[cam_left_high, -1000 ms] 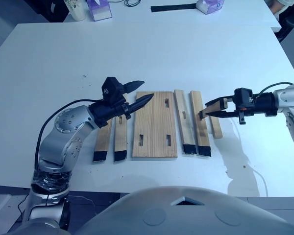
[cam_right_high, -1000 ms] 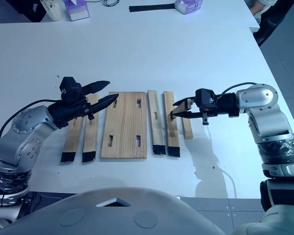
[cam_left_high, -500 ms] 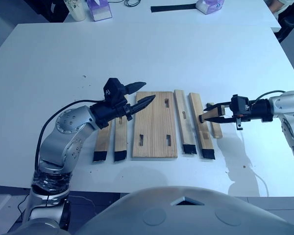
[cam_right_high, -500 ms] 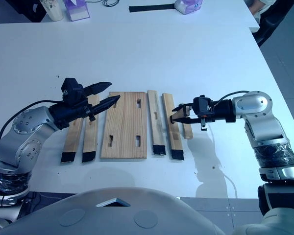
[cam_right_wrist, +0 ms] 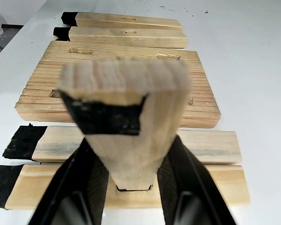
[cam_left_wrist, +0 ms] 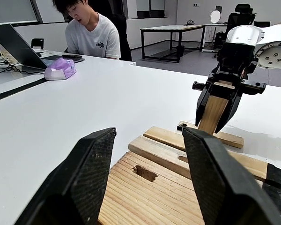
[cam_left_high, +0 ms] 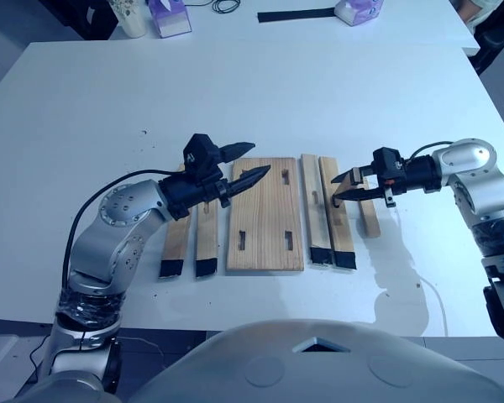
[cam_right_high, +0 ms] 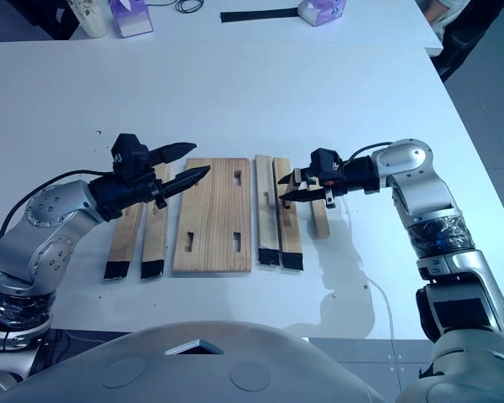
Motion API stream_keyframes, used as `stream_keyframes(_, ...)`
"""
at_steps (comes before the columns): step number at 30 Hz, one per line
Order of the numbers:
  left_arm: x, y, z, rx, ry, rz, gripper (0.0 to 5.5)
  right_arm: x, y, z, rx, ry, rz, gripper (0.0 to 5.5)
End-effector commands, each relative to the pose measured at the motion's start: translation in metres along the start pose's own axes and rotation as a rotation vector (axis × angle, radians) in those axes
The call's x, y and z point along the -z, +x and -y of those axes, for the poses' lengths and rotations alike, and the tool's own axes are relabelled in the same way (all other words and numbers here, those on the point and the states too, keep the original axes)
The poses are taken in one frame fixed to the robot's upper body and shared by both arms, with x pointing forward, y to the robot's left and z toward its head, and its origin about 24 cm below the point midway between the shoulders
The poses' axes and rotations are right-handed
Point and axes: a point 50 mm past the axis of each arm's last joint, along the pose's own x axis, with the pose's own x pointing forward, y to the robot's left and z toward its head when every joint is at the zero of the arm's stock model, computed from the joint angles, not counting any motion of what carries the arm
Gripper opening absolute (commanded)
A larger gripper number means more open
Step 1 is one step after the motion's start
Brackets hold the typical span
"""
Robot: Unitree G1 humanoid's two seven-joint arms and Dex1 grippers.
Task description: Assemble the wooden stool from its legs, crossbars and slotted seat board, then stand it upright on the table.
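The slotted seat board (cam_left_high: pixel 266 214) lies flat mid-table. Two legs (cam_left_high: pixel 192 239) with black ends lie left of it. Two more legs (cam_left_high: pixel 325 214) lie side by side on its right, and a short crossbar (cam_left_high: pixel 369 218) rests beyond them. My right gripper (cam_left_high: pixel 343 186) is shut on another crossbar (cam_right_wrist: pixel 126 117), held tilted with its lower end touching the rightmost leg (cam_right_wrist: pixel 131 190) at its slot. My left gripper (cam_left_high: pixel 250 162) hovers open over the board's far-left corner, nothing between its fingers (cam_left_wrist: pixel 91 178). The left wrist view faces the right gripper (cam_left_wrist: pixel 220 101).
Two tissue packs (cam_left_high: pixel 170 15) (cam_left_high: pixel 358 10), a cup (cam_left_high: pixel 130 15) and a black strip (cam_left_high: pixel 296 13) sit at the table's far edge. Bare white table (cam_left_high: pixel 260 92) stretches behind the parts. The table's right edge is close to my right arm.
My right gripper moved left and away from me with the crossbar. The rightmost leg slid left against its neighbour. My left gripper edged slightly right.
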Motion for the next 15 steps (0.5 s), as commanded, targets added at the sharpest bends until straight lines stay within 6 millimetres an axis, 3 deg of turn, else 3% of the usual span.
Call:
stream_keyframes(1,-0.0008,0.0003,-0.0005,0.009,0.013,-0.018,2.63,0.0543,0.0153,-0.0353,-0.110,0.212,-0.163,1.30)
stream_keyframes(15,-0.0007,0.0006,-0.0028,0.003,0.019,-0.019,2.63,0.0526,0.0197,-0.0287,0.070,0.186,-0.094,1.30)
